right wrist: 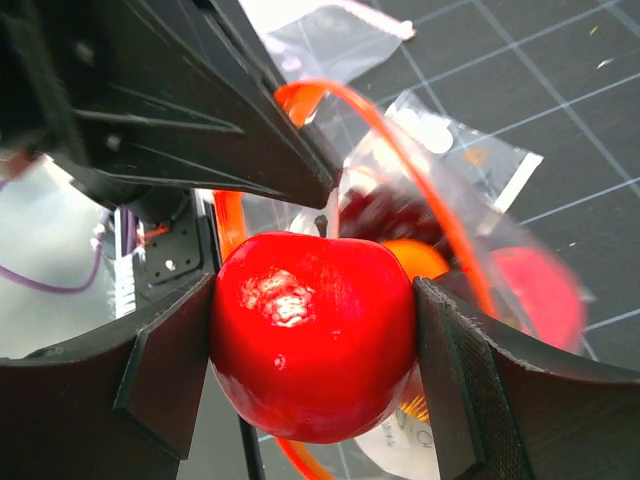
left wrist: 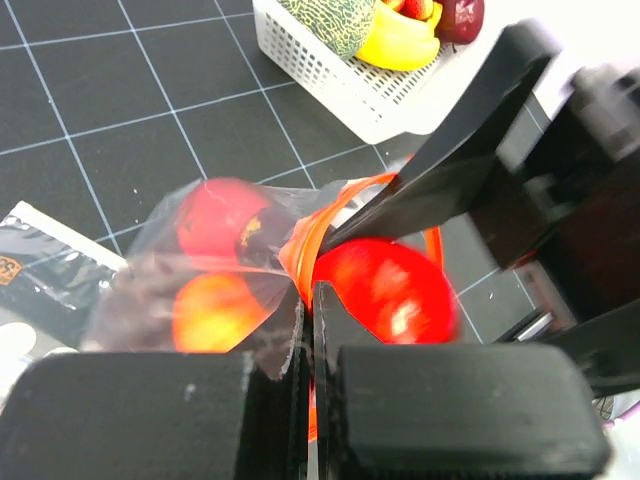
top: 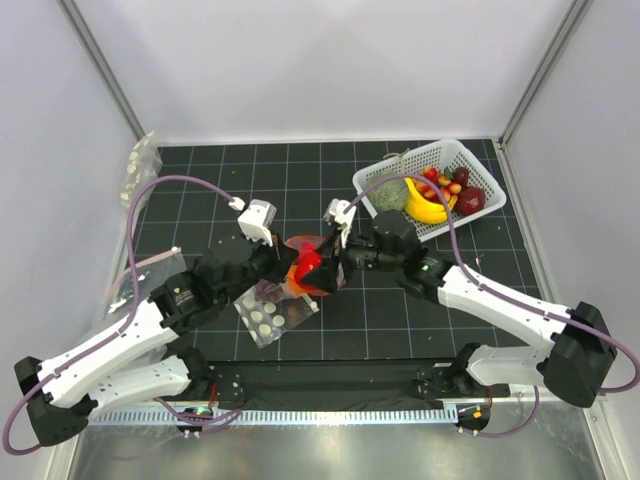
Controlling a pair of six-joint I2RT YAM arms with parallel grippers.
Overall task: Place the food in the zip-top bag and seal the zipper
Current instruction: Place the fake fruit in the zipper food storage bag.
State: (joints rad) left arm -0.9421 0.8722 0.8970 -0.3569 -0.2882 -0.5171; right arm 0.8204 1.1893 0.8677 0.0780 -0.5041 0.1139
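Red and glossy, a round toy fruit (right wrist: 300,330) sits clamped between the widely parted black fingers of the right gripper (right wrist: 318,375), right at the mouth of the flat transparent plastic zip-top bag (left wrist: 150,275), which is held up between the two arms over the black gridded mat (top: 300,170). The left gripper (left wrist: 310,305) has its fingers pressed together, pinching the bag's edge by the narrow red-orange zipper strip (left wrist: 300,240), so the mouth gapes as a loop around the fruit. Inside the bag lie another red ball (left wrist: 215,215) and an orange ball (left wrist: 215,312). Something darker shows beside them in the right wrist view, too blurred to name. The step in hand looks like loading: the fruit is at the opening, seemingly partway through the loop, and not yet released. Next, the right arm would need to push it past the strip and part its fingers without dragging the film out of the left pinch. Sealing comes after that.
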